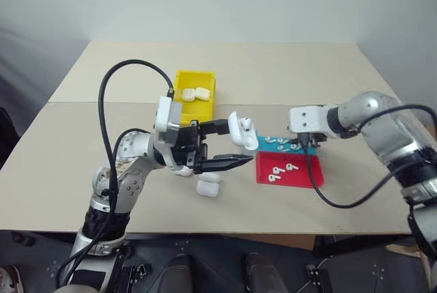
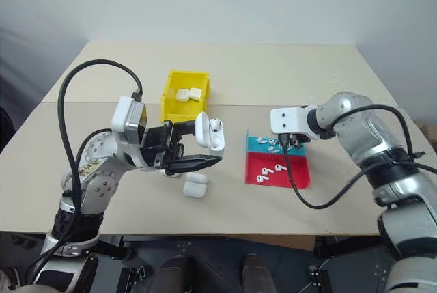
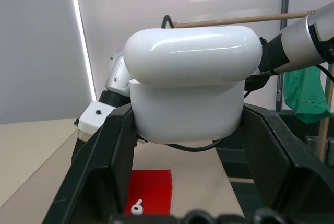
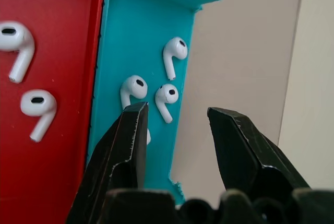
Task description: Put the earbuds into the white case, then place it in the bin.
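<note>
Above the desk [image 1: 82, 170], the left gripper [image 2: 194, 148] is clenched around the open white case [image 2: 210, 131], held aloft near the yellow bin [image 2: 172, 105]. The right gripper [image 4: 175, 125], jaws parted and empty, hangs over earbuds [image 4: 168, 96] in the teal tray [image 4: 141, 36]. Tiny, glossy and light, an earbud will likely slip; pinching across its rounded head looks safest.
</note>
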`<state>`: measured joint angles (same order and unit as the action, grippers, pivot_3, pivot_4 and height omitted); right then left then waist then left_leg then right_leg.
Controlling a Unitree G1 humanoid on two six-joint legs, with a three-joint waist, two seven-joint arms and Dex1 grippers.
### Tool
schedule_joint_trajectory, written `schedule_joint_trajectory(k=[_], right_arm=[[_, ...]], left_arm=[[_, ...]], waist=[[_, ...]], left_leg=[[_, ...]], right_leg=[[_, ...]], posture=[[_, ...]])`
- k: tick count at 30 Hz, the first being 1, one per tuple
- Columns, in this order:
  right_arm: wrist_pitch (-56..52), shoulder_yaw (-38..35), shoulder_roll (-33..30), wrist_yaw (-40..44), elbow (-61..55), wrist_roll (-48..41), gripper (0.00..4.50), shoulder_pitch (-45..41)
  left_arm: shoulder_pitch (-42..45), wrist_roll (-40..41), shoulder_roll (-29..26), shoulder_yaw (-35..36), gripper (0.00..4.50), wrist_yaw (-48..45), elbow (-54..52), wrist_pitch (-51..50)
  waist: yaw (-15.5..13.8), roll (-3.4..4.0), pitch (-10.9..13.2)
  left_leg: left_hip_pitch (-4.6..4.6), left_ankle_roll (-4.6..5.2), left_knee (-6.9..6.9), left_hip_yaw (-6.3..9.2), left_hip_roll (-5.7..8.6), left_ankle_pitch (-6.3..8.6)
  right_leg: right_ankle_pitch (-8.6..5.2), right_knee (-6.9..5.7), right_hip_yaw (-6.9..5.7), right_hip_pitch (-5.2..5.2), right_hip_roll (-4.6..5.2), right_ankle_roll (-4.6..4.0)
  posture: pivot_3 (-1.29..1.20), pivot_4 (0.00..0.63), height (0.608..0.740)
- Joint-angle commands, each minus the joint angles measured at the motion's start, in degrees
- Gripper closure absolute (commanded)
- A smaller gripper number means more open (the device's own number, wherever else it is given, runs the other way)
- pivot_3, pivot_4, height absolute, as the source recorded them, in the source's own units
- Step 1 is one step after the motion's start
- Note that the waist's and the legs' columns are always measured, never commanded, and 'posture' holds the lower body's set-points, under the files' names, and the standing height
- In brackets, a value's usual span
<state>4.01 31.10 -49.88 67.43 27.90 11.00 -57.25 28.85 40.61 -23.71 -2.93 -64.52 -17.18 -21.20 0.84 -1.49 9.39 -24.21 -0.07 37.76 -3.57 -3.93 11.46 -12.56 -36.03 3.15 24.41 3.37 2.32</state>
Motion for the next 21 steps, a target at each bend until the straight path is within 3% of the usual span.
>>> schedule_joint_trajectory(k=[1, 10, 21], right_arm=[[8.44, -0.07, 1.35, 3.83, 8.48, 2.99, 2.33, -4.69], [24.82, 2.95, 7.17, 4.7, 29.78, 12.46, 2.33, -13.25], [30.06, 3.23, 11.95, 1.41, 40.52, 18.66, 2.33, -15.85]], left_arm=[[-0.02, 0.4, 0.26, 0.8, 1.76, 0.87, -2.39, 1.34], [-1.51, 0.03, 0.45, 0.76, 1.76, 2.59, -3.85, 2.02], [-2.89, 0.06, -0.21, 0.96, 1.76, 4.54, -5.92, 2.14]], waist=[[0.01, 0.0, 0.0], [0.41, 0.02, 0.01], [0.55, 0.03, 0.01]], left_leg=[[-0.01, 0.0, 0.0, 0.0, 0.0, 0.0], [0.04, 0.0, 0.0, 0.0, -0.01, 0.0], [0.07, 0.0, 0.0, 0.0, -0.01, 0.0]], right_leg=[[0.01, 0.0, 0.0, -0.01, 0.0, -0.02], [0.03, -0.03, 0.0, -0.04, 0.0, -0.05], [0.04, -0.07, 0.01, -0.05, 0.0, -0.06]], posture=[[0.0, 0.15, 0.74], [0.0, 0.15, 0.74], [0.0, 0.15, 0.74]])
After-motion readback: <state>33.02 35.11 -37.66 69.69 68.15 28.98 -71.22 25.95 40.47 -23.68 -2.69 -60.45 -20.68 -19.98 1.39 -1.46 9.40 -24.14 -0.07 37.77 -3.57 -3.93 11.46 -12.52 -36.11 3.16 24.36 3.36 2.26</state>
